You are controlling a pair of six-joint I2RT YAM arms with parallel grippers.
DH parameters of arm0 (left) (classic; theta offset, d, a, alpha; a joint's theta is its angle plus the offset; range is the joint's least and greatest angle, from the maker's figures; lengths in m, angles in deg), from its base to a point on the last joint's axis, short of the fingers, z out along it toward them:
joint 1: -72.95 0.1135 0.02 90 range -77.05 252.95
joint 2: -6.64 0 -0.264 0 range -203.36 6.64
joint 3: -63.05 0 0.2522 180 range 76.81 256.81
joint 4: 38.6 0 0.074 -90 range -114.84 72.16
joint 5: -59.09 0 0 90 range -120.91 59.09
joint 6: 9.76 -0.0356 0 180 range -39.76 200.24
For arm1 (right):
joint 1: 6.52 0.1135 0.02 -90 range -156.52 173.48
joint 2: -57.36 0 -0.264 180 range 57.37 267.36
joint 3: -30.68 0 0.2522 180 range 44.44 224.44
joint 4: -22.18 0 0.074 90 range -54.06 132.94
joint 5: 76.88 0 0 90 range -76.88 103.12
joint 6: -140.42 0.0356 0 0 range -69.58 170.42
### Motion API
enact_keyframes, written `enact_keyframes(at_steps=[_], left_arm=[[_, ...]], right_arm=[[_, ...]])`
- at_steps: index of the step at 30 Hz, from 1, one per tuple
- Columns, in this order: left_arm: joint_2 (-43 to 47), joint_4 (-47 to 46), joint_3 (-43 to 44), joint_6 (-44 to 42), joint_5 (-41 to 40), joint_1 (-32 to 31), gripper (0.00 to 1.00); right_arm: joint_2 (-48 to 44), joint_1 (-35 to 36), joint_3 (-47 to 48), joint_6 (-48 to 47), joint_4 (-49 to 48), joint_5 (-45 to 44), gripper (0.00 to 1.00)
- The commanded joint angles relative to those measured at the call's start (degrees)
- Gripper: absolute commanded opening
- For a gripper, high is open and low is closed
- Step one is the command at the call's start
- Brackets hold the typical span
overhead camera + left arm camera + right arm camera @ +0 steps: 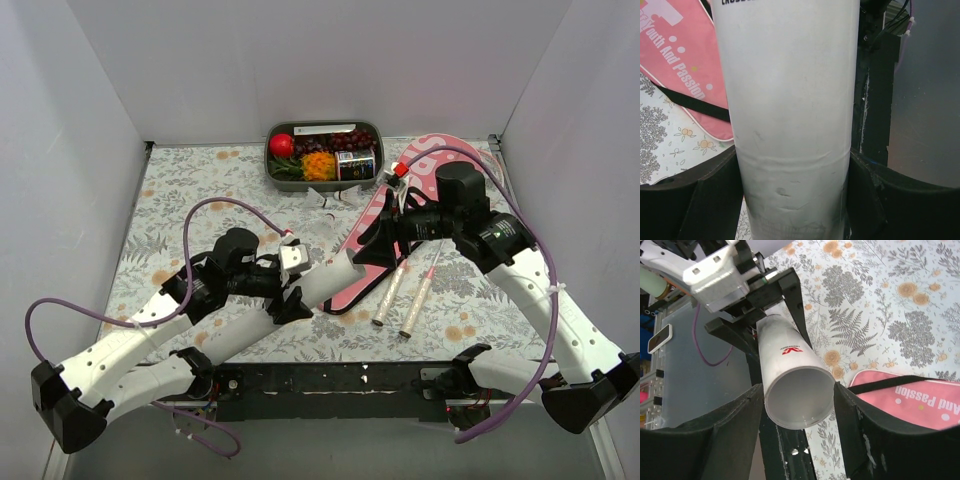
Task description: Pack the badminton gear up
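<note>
Left gripper [792, 155]: we see its two black fingers [705, 200] pressed against opposite sides of the tube [795, 100], clamped on it.
Right gripper [799, 390]: we see it at the tube's other end, with the open mouth between its fingers [730, 440]. Both pads sit close to the tube wall, but we read it as still closing on the tube.
Tube: we find it held off the table [180, 190] in the left gripper, near the middle of the top view and slanting from near left to far right. It is white, with a red mark near the open end and black lettering further along.
Bag [425, 165]: we see it lying flat on the table right of centre. Its wide end is far and to the right, and its narrow end runs toward us under the tube. The right arm crosses over its middle. It is pink with white lettering and a black strap.
Rackets [390, 297]: we make out two pale handles side by side just right of the bag's narrow end, butts toward the near edge. Thin pink shafts run up from them beneath the right arm, and the heads are hidden from us.
Tray [272, 170]: we see it at the far edge, just beyond the shuttlecocks, holding food and a red ball [281, 144].
</note>
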Motion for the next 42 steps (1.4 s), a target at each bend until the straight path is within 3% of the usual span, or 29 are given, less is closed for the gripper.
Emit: enact_keyframes(at_steps=[1, 8, 25, 42], left_arm=[[2.3, -1.4, -0.7, -0.4, 0.4, -0.7, 0.06], [2.7, -1.7, -0.6, -0.4, -1.1, -0.7, 0.06], [1.3, -3.7, 1.8, -0.7, -1.6, -0.8, 0.05], [0.6, -6.5, 3.8, -0.9, -2.5, -0.8, 0.04]], right_arm=[[0.0, 0.2, 2.8, 1.3, -4.2, 6.0, 0.64], [-0.6, 0.3, 0.1, 3.0, -5.5, 9.3, 0.51], [-0.6, 3.9, -1.4, 4.8, -6.3, 8.6, 0.46], [0.6, 4.7, -0.4, 3.3, -3.7, 6.7, 0.27]])
